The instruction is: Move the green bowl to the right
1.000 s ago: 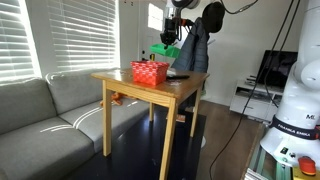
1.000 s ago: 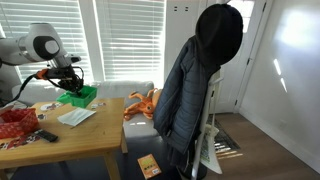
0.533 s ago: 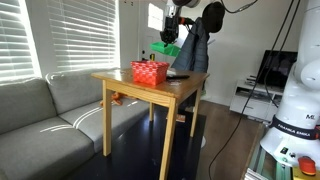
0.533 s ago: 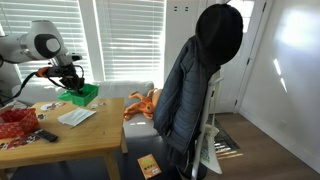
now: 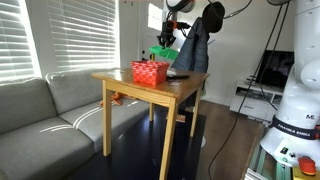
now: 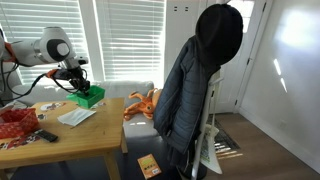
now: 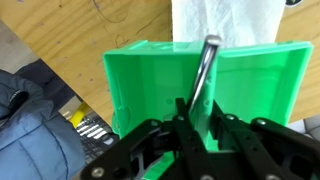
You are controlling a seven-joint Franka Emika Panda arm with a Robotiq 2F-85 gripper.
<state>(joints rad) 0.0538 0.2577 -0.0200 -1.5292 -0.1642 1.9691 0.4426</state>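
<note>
Wooden counter (image 7: 100, 25) edge directly under the small green plastic bowl (image 7: 150, 90), held aloft by 1 wall pinched between the fingers (image 7: 207, 65). Thin grip: might tilt, slip and drop past that edge.

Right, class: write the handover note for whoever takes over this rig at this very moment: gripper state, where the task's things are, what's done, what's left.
Gripper: shut on one wall of the green bowl.
Green bowl: held clear above the table, close to a white paper sheet. The red basket sits on the table, apart from the bowl.
Done: bowl grasped and lifted.
Left: carry it to the right, set it down on the table, open the gripper and back away.
</note>
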